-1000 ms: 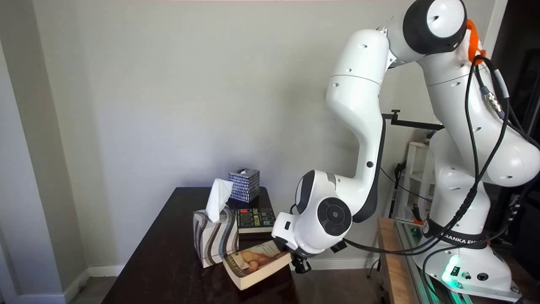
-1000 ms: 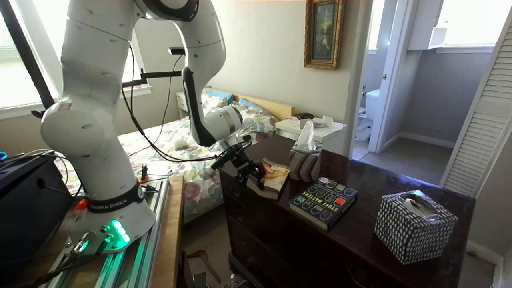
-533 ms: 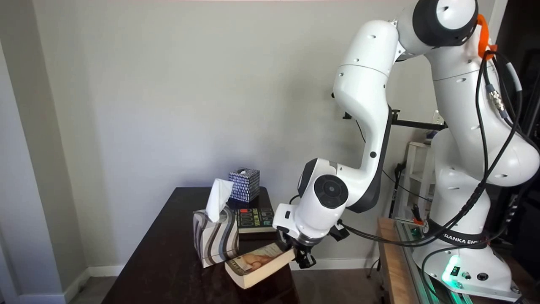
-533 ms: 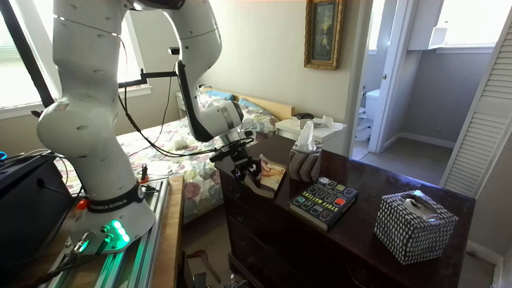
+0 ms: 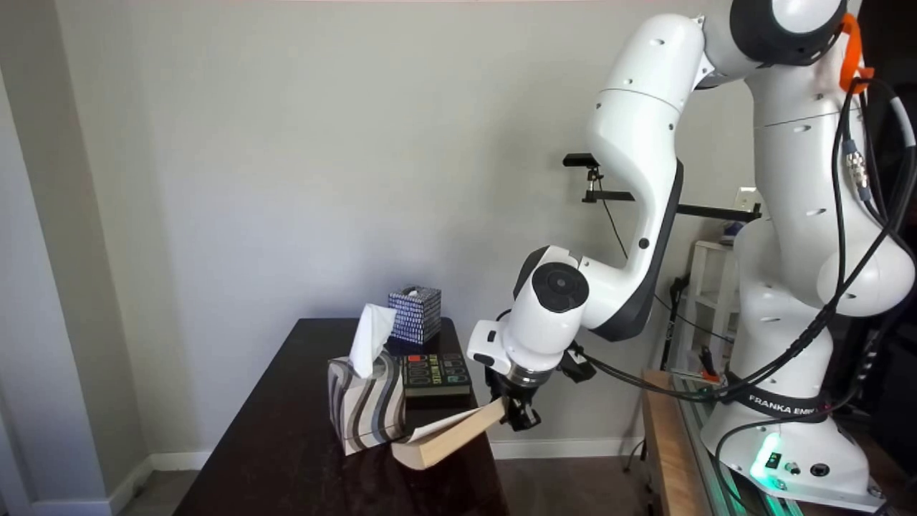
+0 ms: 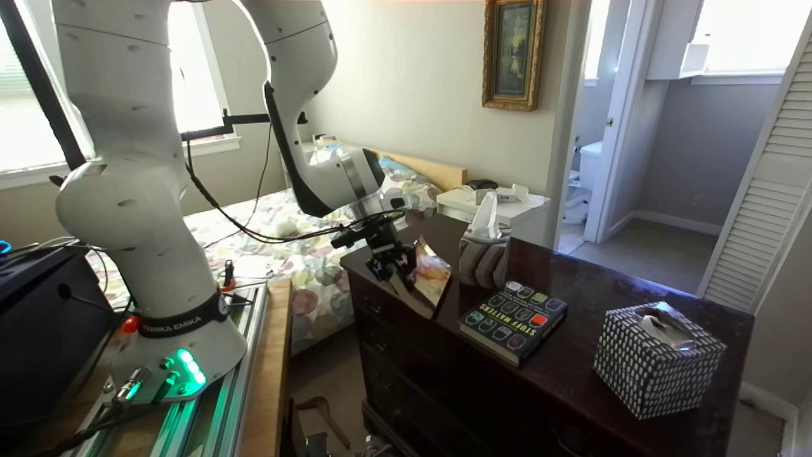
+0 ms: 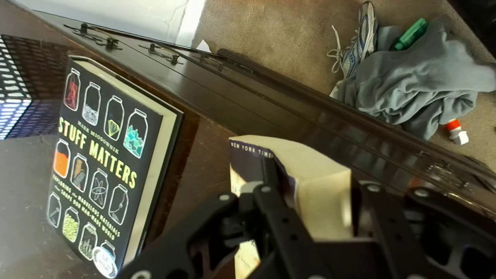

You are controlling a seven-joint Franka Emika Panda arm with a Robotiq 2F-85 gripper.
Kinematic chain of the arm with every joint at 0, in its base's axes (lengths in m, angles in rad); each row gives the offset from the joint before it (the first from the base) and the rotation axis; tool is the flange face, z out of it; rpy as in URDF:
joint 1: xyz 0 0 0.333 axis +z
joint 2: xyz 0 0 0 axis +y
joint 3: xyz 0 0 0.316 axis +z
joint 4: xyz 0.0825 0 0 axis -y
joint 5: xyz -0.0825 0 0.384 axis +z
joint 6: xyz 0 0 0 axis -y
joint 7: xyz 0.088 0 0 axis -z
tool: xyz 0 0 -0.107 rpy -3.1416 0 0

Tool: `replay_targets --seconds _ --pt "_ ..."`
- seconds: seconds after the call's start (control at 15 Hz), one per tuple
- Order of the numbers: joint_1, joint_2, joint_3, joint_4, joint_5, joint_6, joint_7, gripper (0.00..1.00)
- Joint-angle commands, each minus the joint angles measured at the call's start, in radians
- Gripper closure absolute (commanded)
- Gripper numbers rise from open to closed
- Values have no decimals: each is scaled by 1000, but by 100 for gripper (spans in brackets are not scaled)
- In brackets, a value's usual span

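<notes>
My gripper (image 7: 314,182) is shut on a thick paperback (image 7: 321,174), one finger on its front cover and the other on the back. The cover bends under the finger pressing it. In both exterior views the paperback (image 5: 453,436) (image 6: 434,274) tilts, its gripped edge raised above the dresser top. Its lower edge lies close to the striped tissue box (image 5: 367,405); whether it still touches the dresser I cannot tell. Part of its cover is hidden behind the gripper in the wrist view.
A hardcover, "Stuff Matters" (image 6: 514,322), lies flat on the dark dresser (image 6: 596,285). A patterned tissue box (image 6: 656,365) stands beyond it. Clothes (image 7: 422,81) and a shoe (image 7: 358,42) lie on the floor beside the dresser. A bed (image 6: 254,222) is behind the arm.
My gripper has risen and drawn slightly back toward the robot base. The paperback's held edge has come up with it, so the book has gone from lying nearly flat to steeply tilted.
</notes>
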Motion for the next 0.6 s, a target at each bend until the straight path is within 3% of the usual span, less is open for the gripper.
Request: replay_targets --seconds 0.0,0.53 --pt "-12 -100 -26 -55 67 26 -69 90" --pt "-32 -74 -73 -25 40 74 -48 90"
